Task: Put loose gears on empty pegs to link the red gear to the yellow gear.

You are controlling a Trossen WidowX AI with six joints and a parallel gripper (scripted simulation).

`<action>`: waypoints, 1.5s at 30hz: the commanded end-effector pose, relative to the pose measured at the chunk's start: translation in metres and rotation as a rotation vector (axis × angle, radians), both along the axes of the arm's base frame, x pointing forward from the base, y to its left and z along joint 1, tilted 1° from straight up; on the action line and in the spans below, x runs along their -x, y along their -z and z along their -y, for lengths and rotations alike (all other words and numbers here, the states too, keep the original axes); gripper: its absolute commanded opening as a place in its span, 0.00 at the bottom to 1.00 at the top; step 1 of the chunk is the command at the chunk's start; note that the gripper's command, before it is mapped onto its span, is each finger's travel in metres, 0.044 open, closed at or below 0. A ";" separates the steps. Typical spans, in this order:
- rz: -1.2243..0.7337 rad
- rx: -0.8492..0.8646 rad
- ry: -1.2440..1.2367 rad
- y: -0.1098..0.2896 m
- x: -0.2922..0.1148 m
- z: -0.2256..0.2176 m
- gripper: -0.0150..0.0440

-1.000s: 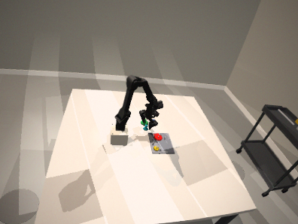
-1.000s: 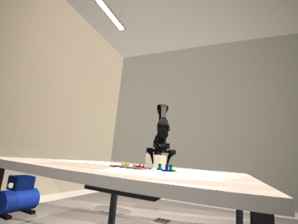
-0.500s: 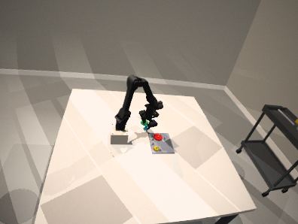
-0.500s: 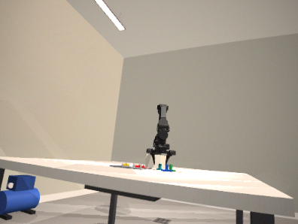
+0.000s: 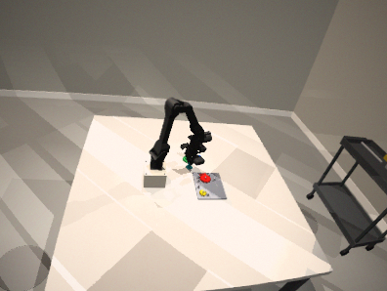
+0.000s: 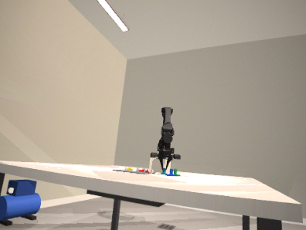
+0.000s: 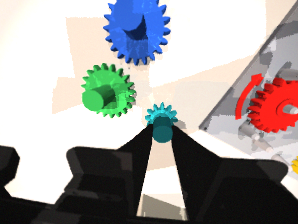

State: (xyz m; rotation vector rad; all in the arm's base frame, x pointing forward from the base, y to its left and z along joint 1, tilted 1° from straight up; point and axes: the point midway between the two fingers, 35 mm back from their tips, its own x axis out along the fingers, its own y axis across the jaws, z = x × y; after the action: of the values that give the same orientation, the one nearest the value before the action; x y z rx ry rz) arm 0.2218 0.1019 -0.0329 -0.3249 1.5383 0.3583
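The small teal gear (image 5: 189,167) (image 6: 164,171) (image 7: 161,119) stands on the table (image 5: 112,229) (image 6: 232,193) (image 7: 35,65), just beside the grey board (image 5: 217,191) (image 6: 119,170) (image 7: 222,107) and not on any peg. The gripper (image 5: 190,164) (image 6: 164,168) (image 7: 162,128) is pinching its upright handle, one fingertip on either side (a narrow grip, with the fingers slanting together from five and seven o'clock in the wrist view).

Reading the wrist view as a dial around the teal gear, the green gear (image 5: 185,159) (image 6: 176,172) (image 7: 108,92) is near, at ten o'clock. The larger blue gear (image 6: 171,172) (image 7: 137,30) lies farther out, between eleven and twelve (it has an upright handle too, as does the green one).

Towards three o'clock the board carries the red gear (image 5: 203,178) (image 6: 142,170) (image 7: 272,107), with the red arrow (image 7: 243,97) curving along its nine-to-eleven side. The yellow gear (image 5: 200,192) (image 6: 129,169) (image 7: 295,165) shows at the frame's edge between three and four (only a sliver of it there); from above, it sits at six o'clock from the red one.

In the top view, the arm's pale base block (image 5: 154,181) is at nine o'clock from the board, and a dark cart (image 5: 342,210) stands off the table, well apart, around three.
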 end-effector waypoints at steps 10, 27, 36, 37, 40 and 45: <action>-0.001 -0.001 -0.003 -0.025 -0.004 -0.003 0.25; 0.000 -0.002 -0.004 -0.079 -0.005 -0.004 0.25; 0.000 -0.002 -0.004 -0.109 0.000 -0.003 0.25; 0.000 -0.002 -0.004 -0.113 0.000 -0.003 0.25; 0.000 -0.002 -0.004 -0.123 0.003 -0.002 0.25; -0.001 -0.001 -0.003 -0.139 0.008 0.000 0.25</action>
State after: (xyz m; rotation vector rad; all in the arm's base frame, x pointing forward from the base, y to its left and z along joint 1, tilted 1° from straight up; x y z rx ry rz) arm 0.2171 0.1024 0.0909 -0.3336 1.5506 0.3629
